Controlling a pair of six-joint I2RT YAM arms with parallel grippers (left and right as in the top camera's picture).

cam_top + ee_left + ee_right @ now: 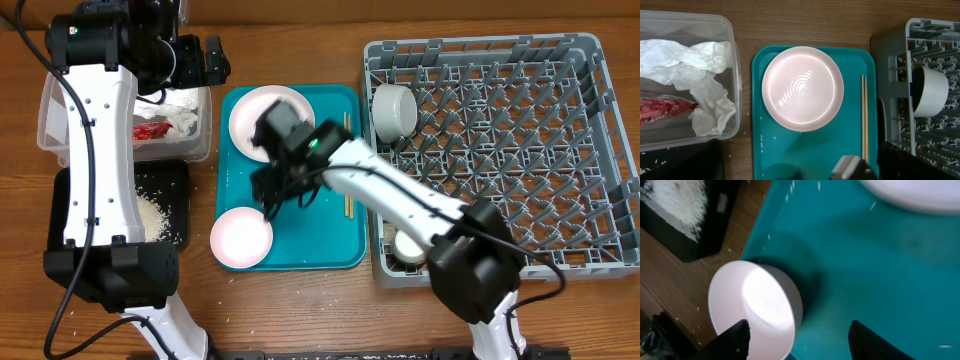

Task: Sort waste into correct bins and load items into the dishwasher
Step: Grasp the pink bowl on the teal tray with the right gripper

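While the crumpled napkin [700, 60] and red wrapper [665, 110] lie in the clear tub [735, 60] near the left jaws, which are fully open, and rice [150, 215] sits in the black tray [175, 195], the right jaws hang wide open and empty over the pale bowl [752, 307] at the teal tray's [880, 270] corner. The bowl seems to overhang the edge, so a finger clipping its glossy rim could tip it onto the desk. The wrapper's print is unreadable. The dish rack [500, 130] stands far right.
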